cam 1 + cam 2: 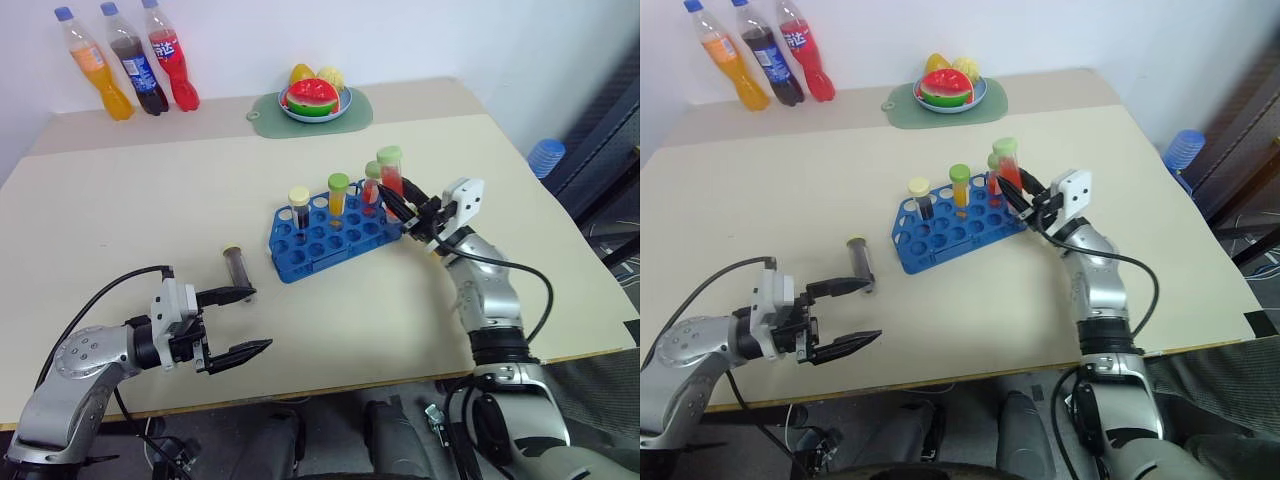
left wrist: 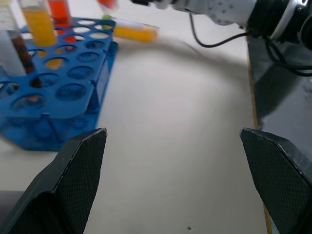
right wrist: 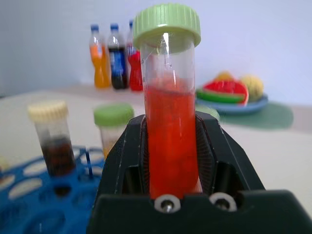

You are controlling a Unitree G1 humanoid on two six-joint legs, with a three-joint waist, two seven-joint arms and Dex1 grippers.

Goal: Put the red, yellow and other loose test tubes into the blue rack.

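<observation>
1. Head views: the blue rack (image 1: 330, 232) sits mid-table with a yellow tube lying by its right end. The right gripper (image 1: 405, 205) is clamped on a red tube with green cap (image 1: 390, 172), held upright just over the rack's right end. Standing in the rack are a dark tube with cream cap (image 1: 299, 207), a yellow tube with green cap (image 1: 338, 195) and another red tube (image 1: 372, 185), half hidden behind the held one. A further dark tube (image 1: 238, 267) lies on the table just left of the rack.

2. Same views, near edge: the left gripper (image 1: 236, 322) hangs low by the table's front edge, jaws spread wide and empty, upper fingertip close to the lying tube. Soda bottles (image 1: 128, 62) and a fruit plate (image 1: 316, 100) on a green mat sit well back.

3. Left wrist view: two black fingers (image 2: 78, 170) wide apart over open table; the rack is cut off at the frame edge, and the table's edge runs past the other finger.

4. Right wrist view: the pads pinch the red tube at mid-body, its lower end hidden by the gripper.
</observation>
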